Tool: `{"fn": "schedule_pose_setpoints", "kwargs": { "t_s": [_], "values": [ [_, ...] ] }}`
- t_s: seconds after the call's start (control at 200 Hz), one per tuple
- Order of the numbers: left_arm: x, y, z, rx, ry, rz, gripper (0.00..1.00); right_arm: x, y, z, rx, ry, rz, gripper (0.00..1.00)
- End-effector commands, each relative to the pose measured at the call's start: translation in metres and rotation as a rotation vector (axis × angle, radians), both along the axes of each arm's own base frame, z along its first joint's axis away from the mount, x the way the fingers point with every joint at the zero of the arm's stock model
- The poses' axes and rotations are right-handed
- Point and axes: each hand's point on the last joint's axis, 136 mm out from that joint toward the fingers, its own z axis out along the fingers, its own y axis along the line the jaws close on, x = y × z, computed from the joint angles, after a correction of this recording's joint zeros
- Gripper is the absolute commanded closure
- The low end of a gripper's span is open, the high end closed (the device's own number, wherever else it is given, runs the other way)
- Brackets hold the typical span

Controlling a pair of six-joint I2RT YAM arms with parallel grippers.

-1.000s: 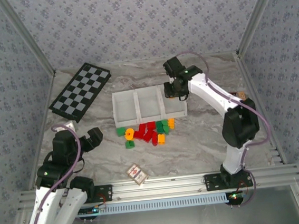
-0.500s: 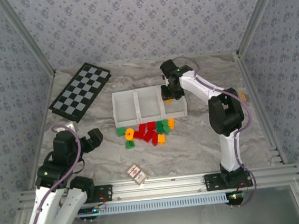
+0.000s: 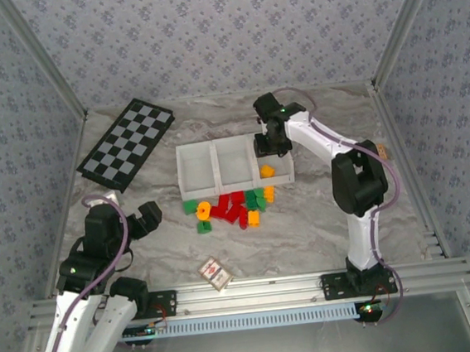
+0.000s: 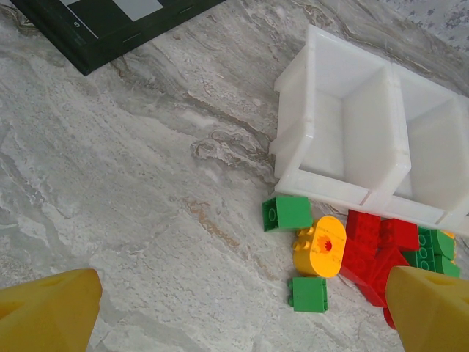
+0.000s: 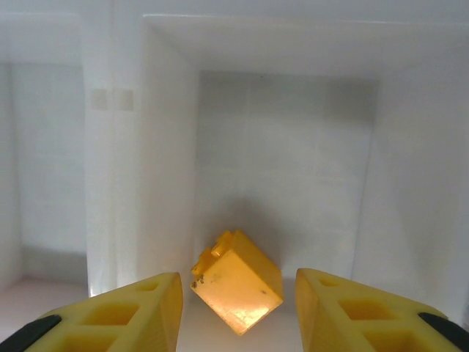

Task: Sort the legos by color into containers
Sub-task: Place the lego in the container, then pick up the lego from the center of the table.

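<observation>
Letting go of the orange-yellow brick [image 5: 238,292] is the step you are doing, I think. It is sitting tilted, low in the right-hand box [image 5: 286,169] of the tray [image 3: 216,165]. The right gripper [image 3: 267,149] is hanging just above that box. Its fingers [image 5: 132,308] are partly apart, with a gap on each side of the brick, gripping nothing. Try opening a bit wider and lifting straight up, so you are not bumping the tray walls. The other legos [image 3: 234,205] are waiting just in front of the tray. The left gripper [image 3: 146,218] is sitting well to the left of the tray, spread wide and empty.
</observation>
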Motion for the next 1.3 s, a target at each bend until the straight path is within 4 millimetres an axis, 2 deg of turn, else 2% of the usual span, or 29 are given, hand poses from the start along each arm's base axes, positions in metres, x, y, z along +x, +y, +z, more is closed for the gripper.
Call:
{"fn": "schedule_pose_setpoints", "kwargs": {
  "t_s": [0.0, 0.195, 0.36, 0.475, 0.49, 0.55, 0.725, 0.919, 1.294],
  "values": [
    [0.000, 0.000, 0.001, 0.008, 0.005, -0.003, 0.00, -0.011, -0.005, 0.030, -0.007, -0.062, -0.002, 0.53],
    [-0.002, -0.003, 0.001, 0.005, 0.018, -0.019, 0.00, -0.063, 0.006, 0.038, -0.011, -0.089, 0.007, 0.43],
    [0.000, -0.005, -0.002, 0.005, 0.032, -0.027, 0.01, -0.112, 0.020, 0.022, 0.033, -0.059, -0.035, 0.41],
    [0.000, -0.007, -0.004, 0.004, 0.044, -0.035, 0.01, -0.134, 0.033, 0.017, 0.083, -0.049, -0.078, 0.44],
    [0.000, -0.007, -0.004, 0.003, 0.046, -0.038, 0.00, -0.142, 0.030, 0.006, 0.068, -0.028, -0.084, 0.44],
    [0.000, -0.008, -0.004, 0.001, 0.046, -0.039, 0.00, -0.151, 0.037, -0.001, 0.084, -0.021, -0.088, 0.47],
    [0.000, -0.008, -0.004, 0.001, 0.045, -0.040, 0.00, -0.165, 0.053, -0.023, 0.055, 0.038, -0.043, 0.48],
    [0.000, -0.008, -0.004, 0.001, 0.042, -0.043, 0.00, -0.176, 0.068, -0.038, 0.038, 0.074, 0.002, 0.49],
    [0.002, -0.008, -0.004, 0.014, 0.029, -0.043, 0.00, -0.187, 0.066, -0.064, -0.070, 0.117, 0.018, 0.51]
  ]
}}
